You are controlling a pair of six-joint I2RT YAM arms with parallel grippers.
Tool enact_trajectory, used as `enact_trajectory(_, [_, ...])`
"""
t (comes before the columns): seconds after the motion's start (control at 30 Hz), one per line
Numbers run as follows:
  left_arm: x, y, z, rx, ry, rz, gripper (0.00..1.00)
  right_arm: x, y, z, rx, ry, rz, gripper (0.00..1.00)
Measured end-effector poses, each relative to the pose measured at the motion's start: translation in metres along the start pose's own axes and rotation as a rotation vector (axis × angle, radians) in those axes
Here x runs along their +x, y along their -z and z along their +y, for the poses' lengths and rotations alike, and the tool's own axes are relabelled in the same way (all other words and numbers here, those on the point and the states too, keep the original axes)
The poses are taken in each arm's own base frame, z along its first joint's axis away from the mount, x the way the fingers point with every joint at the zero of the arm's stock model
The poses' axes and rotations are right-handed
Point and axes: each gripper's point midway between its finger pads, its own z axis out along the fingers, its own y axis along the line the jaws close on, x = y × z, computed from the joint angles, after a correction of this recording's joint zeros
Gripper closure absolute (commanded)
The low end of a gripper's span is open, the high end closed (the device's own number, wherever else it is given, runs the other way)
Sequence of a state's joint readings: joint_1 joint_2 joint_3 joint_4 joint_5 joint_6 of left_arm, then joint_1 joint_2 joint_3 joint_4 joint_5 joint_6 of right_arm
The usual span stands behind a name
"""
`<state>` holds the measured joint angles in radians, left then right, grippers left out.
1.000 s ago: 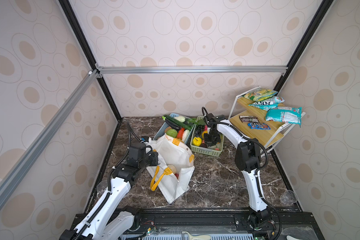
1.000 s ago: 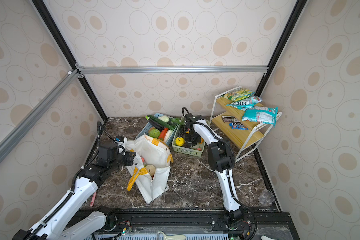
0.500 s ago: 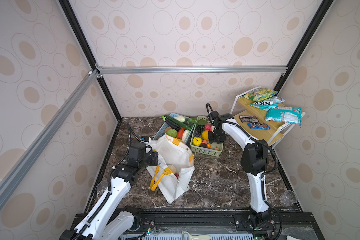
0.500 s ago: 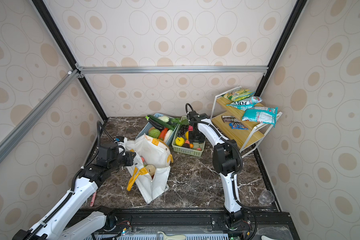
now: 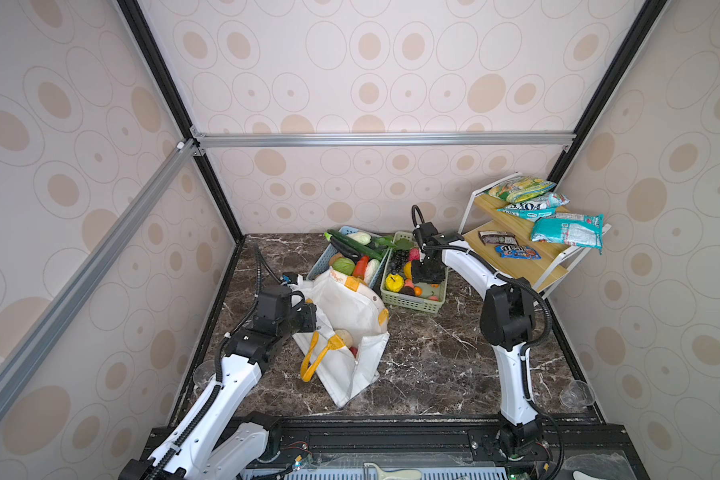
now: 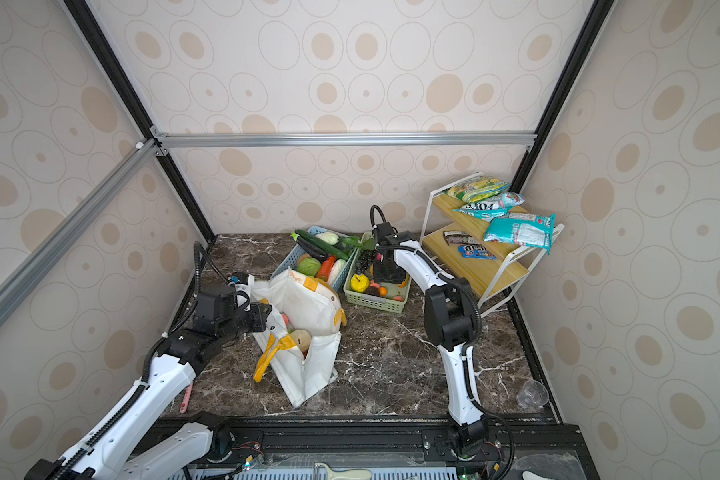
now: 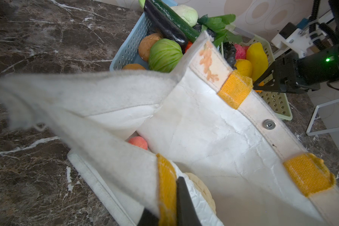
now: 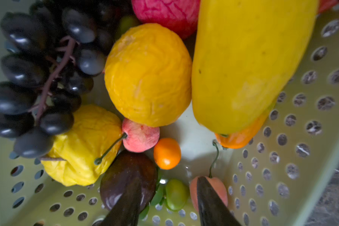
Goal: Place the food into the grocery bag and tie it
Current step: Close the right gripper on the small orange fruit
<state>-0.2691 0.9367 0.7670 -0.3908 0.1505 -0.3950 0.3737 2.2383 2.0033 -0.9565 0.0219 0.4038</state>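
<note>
The white grocery bag (image 5: 350,316) (image 6: 308,307) stands open on the marble floor. My left gripper (image 7: 167,195) (image 5: 306,318) is shut on its near rim at a yellow strap tab. Inside the bag lie a pink fruit (image 7: 138,141) and a tan round piece (image 7: 202,189). My right gripper (image 8: 167,185) (image 5: 427,274) hangs open, low in the green basket (image 8: 282,156). Its fingers pass over a dark plum (image 8: 125,176) and a peach-coloured fruit (image 8: 219,187), with a small green fruit (image 8: 175,193) between them. Beyond lie an orange fruit (image 8: 149,74), a long yellow fruit (image 8: 243,58) and dark grapes (image 8: 37,78).
A blue basket (image 5: 321,262) of vegetables stands beside the green basket (image 5: 416,301), behind the bag. A wooden shelf (image 5: 516,266) with snack packets fills the back right corner. Clear plastic cups sit at the front right (image 5: 576,392) and front left (image 5: 202,372).
My right arm has shifted a little to the right over the green basket and its jaws have opened. The left arm and the bag have not moved.
</note>
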Motion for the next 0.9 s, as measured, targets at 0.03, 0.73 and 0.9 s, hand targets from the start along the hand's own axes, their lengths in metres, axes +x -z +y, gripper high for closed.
enact_trajectory(0.03, [0.0,0.0,0.0,0.0,0.0,0.0,1.0,0.0,-0.005,0.0,0.002,0.0,0.005,0.55])
enact_trajectory(0.73, [0.001,0.001,0.001,-0.006,0.001,0.004,1.0,0.015,-0.038,-0.005,0.017,-0.002,0.078,0.68])
enact_trajectory(0.9, [0.001,0.002,0.001,-0.005,0.001,0.003,1.0,0.015,-0.038,-0.004,0.014,-0.001,0.078,0.72])
